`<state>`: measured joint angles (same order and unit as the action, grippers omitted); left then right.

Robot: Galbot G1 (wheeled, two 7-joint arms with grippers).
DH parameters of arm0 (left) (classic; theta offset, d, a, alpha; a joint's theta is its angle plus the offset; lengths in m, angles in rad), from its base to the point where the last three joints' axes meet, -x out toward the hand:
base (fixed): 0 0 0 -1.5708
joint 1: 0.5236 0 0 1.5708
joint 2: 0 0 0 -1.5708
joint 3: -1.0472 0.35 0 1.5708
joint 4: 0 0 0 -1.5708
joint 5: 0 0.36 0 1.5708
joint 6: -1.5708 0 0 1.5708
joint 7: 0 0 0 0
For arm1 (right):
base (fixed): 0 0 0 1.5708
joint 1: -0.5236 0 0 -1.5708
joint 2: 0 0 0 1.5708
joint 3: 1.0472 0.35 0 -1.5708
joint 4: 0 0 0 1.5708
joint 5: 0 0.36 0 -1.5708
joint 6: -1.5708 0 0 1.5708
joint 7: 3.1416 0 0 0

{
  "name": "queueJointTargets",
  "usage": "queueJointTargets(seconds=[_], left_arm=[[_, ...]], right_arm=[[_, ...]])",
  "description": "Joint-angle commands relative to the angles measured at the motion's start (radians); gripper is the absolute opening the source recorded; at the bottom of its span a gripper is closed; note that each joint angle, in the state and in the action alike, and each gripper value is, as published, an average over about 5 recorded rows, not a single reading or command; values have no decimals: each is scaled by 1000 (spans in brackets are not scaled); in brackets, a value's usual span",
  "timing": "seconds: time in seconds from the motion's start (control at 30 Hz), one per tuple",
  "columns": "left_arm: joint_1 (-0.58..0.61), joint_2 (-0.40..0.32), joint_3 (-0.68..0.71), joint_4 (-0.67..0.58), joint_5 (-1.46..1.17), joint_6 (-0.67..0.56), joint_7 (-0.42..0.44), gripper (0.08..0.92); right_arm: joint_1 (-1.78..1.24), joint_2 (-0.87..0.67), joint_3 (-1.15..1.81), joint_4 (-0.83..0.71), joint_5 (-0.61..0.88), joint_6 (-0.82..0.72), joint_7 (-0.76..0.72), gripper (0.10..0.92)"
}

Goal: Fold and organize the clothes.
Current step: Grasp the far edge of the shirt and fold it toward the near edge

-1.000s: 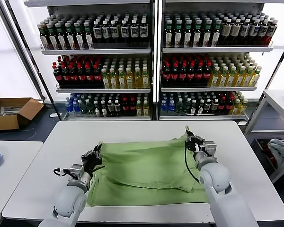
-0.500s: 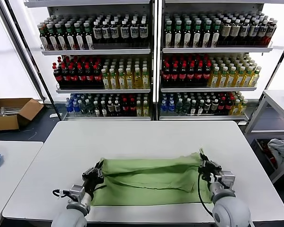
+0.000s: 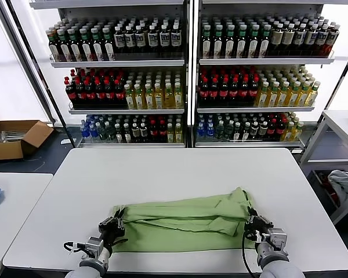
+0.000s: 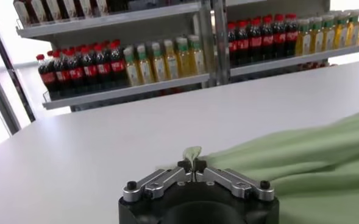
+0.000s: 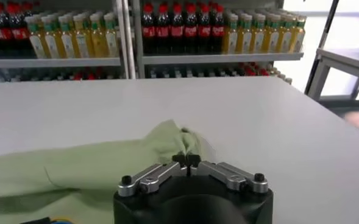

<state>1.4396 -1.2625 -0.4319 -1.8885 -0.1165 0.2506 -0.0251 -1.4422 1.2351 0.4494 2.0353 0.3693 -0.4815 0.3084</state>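
White table (image 3: 174,168), green polo shirt (image 3: 182,219) folded, wrist views show left hand (image 4: 192,165) and right hand (image 5: 186,160) pinching its corners

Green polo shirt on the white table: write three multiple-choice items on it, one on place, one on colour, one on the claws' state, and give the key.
1. Where does the polo shirt lie?
A. along the near edge of the table
B. on a bottle shelf
C. in the cardboard box

2. What colour is the shirt?
A. blue
B. light green
C. red

3. How do the left claw and right claw stand?
A. both open, clear of the fabric
B. only the left one pinches fabric
C. both shut on the shirt's ends

Key: 1 A, the head view shows it spread near the table's front; 2 B, the cloth is pale green; 3 C, each wrist view shows fingertips closed on a fabric corner.
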Motion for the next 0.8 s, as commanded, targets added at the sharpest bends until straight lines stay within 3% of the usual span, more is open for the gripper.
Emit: queueJointTargets(seconds=[0.03, 0.2, 0.33, 0.6, 0.8], left_arm=[[33, -2, 13, -10, 53, -4, 12, 89], [18, -12, 19, -25, 79, -3, 6, 103], [10, -21, 20, -51, 79, -4, 2, 194], [8, -40, -17, -97, 78, 7, -20, 428], [35, -74, -41, -141, 39, 95, -72, 601]], right_arm=[[-21, 3, -17, -34, -32, 0, -1, 106], [-26, 8, -36, -43, -79, 3, -2, 109], [-35, 11, -29, -23, -88, 18, 4, 164], [-51, 6, 43, 144, -36, 44, 12, 397], [-45, 7, 69, 234, -11, 65, 10, 570]])
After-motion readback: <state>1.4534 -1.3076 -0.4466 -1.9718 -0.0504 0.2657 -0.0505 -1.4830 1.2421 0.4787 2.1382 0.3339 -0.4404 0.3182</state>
